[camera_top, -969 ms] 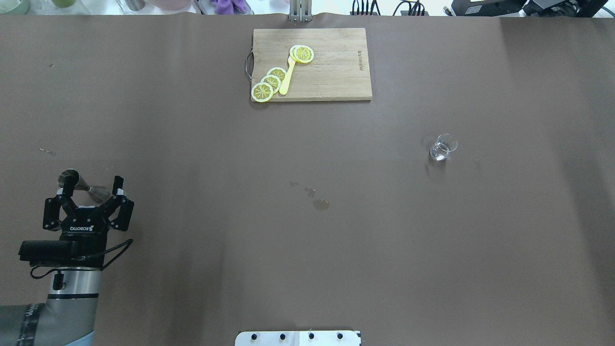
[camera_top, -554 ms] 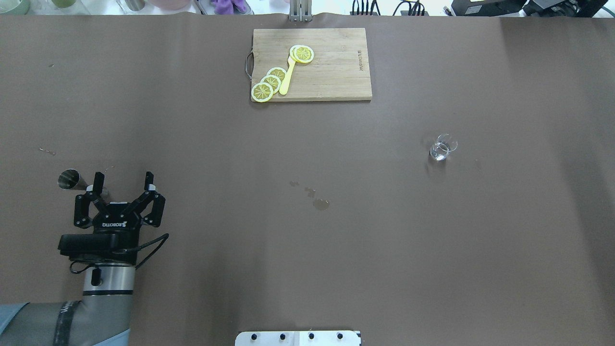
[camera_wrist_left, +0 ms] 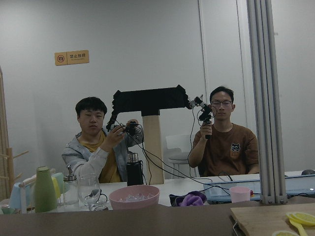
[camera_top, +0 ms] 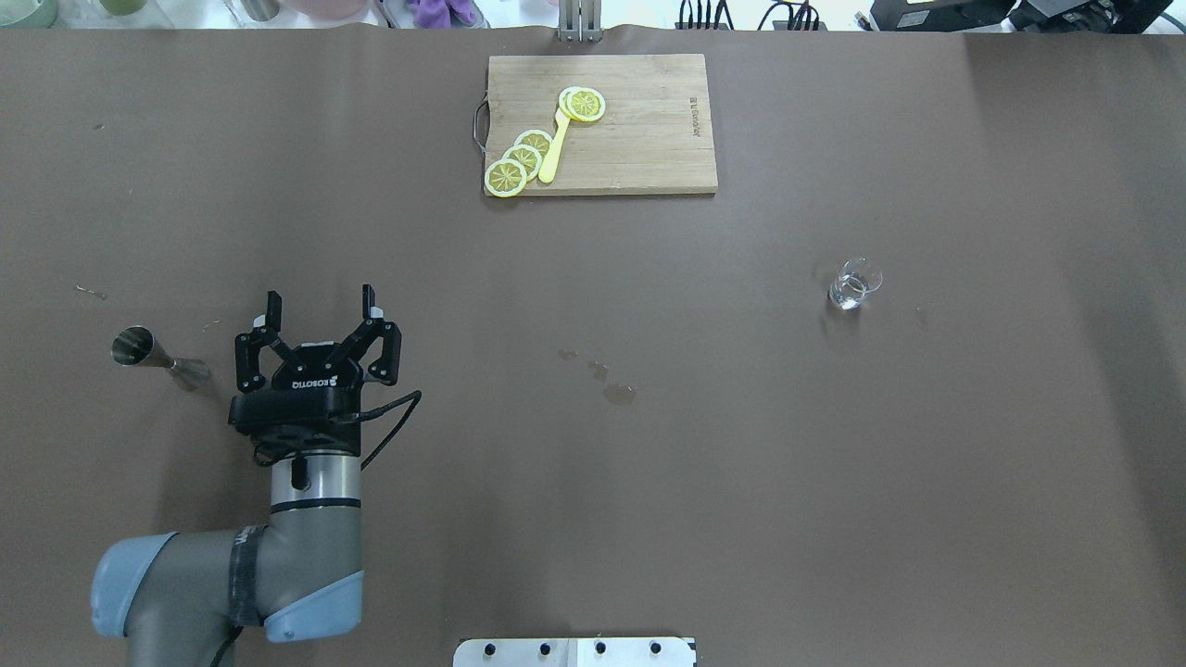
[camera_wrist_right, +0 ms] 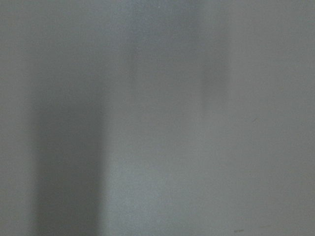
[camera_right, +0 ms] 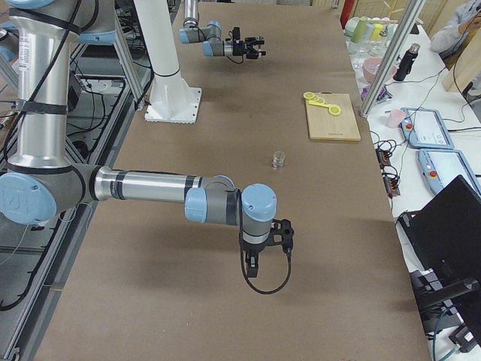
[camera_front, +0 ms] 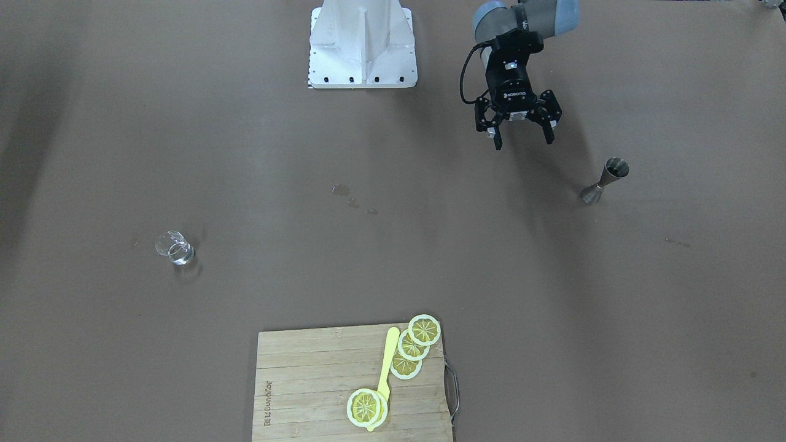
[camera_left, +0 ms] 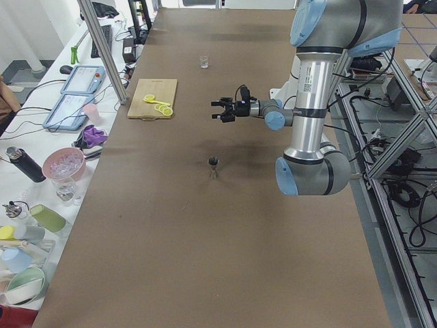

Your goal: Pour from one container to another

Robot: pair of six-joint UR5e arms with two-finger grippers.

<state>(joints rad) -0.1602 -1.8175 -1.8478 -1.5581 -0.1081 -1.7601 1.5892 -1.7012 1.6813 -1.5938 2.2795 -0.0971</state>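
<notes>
While our left gripper [camera_top: 321, 296] hangs spread and empty: we see it near the jigger [camera_top: 157, 353], touching nothing.
Right gripper [camera_right: 264, 248]: we cannot tell whether it is spread or pressed together.
Pitcher [camera_top: 853, 284]: upright, liquid inside, well apart from the jigger.
Risk: we judge slick glass may slip, and the jigger's narrow mouth invites spills.

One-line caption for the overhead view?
Left pincer open and empty beside the metal jigger; glass pitcher far to its right; lemon slices on the cutting board.

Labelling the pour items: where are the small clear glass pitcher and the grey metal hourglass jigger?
Small clear glass pitcher [camera_top: 853, 285]: overhead exterior view, glass body.
Grey metal hourglass jigger [camera_top: 164, 358]: overhead exterior view, narrow waist.
</notes>
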